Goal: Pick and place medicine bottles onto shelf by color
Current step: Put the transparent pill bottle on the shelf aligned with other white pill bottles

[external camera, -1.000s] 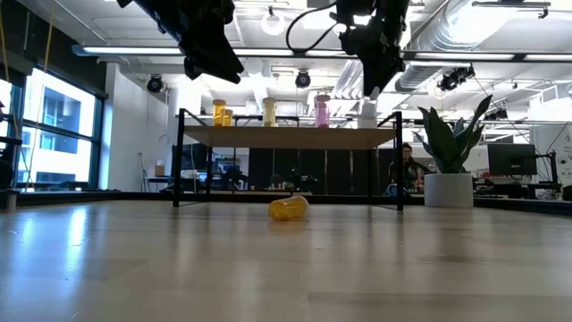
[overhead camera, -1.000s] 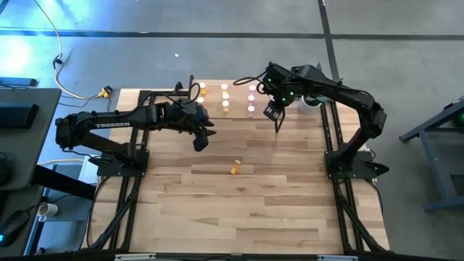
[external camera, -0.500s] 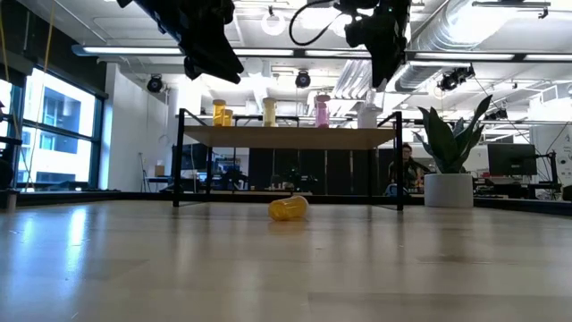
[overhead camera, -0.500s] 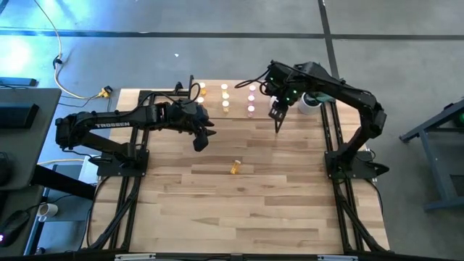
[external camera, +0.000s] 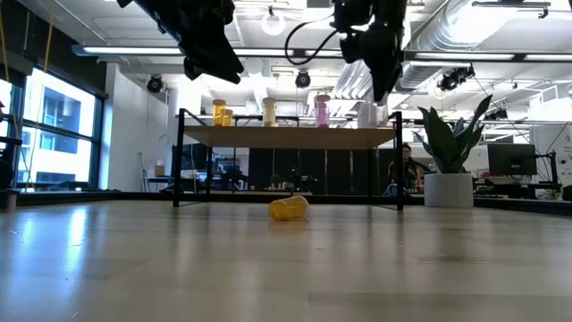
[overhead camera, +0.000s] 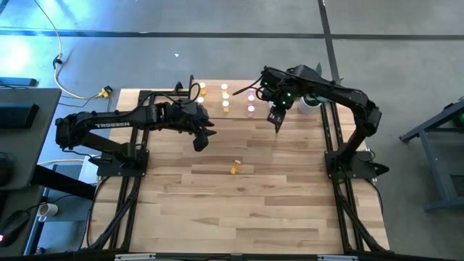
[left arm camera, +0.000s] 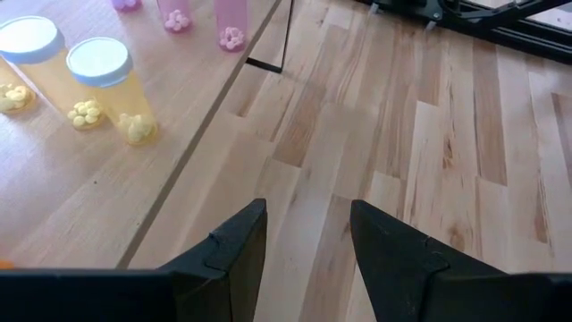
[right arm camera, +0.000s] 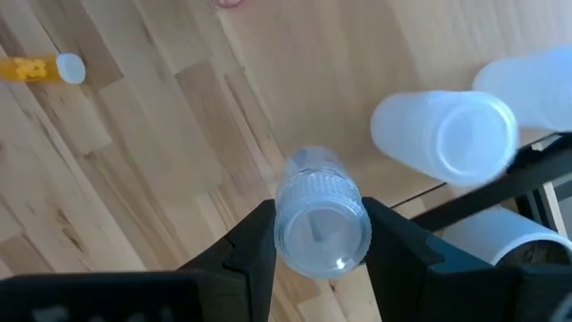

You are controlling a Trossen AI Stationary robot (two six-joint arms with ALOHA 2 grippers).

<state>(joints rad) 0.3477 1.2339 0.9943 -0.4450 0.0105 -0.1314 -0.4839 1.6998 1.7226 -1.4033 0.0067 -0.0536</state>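
Overhead, glare is washing out the small white-capped medicine bottles (overhead camera: 225, 96) standing on the low light-wood shelf (external camera: 290, 137). Right gripper (right arm camera: 315, 234) is clamping a clear white-capped bottle (right arm camera: 320, 221) beside it; left gripper (left arm camera: 307, 234) is hovering open, empty. Yellow bottle (external camera: 289, 207) is lying on the table.

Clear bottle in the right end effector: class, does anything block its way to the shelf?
Nothing visible does. The right end effector holds the clear bottle above the shelf edge, beside white bottles already there.
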